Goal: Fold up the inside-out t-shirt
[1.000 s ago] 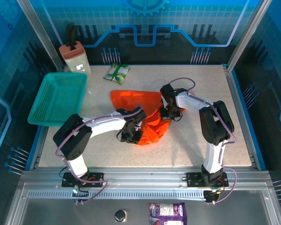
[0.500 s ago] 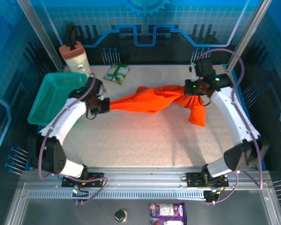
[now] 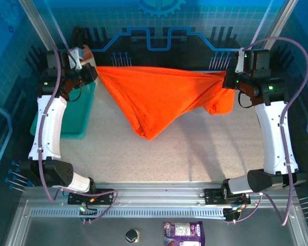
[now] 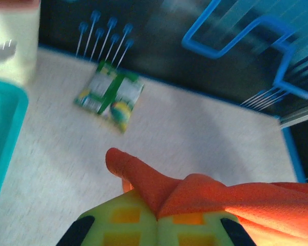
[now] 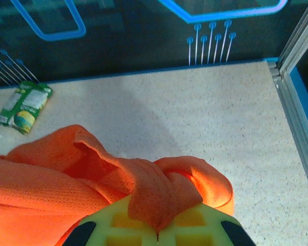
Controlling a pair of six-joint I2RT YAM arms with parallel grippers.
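Note:
The inside-out t-shirt (image 3: 159, 97), bright orange-red and wrinkly, hangs stretched in the air between my two arms, sagging to a point over the table's middle. High at the back left, my left gripper (image 3: 95, 73) is shut on one end of it; in the left wrist view the cloth (image 4: 205, 197) bunches out from between the closed yellow-green fingers (image 4: 120, 225). At the back right my right gripper (image 3: 227, 82) is shut on the other end, and a fold of the t-shirt (image 5: 154, 192) is pinched between its closed fingers (image 5: 205, 225), with a loose part dangling below.
A teal mesh basket (image 3: 74, 115) sits at the left under the left arm. A green snack packet (image 4: 110, 96) lies on the table near the back edge. A cream knife block stands by the basket. A purple packet (image 3: 183, 233) lies off the table in front.
Both arms have risen and spread to the back corners, lifting the t-shirt off the table and stretching it out between them. Both grips held throughout.

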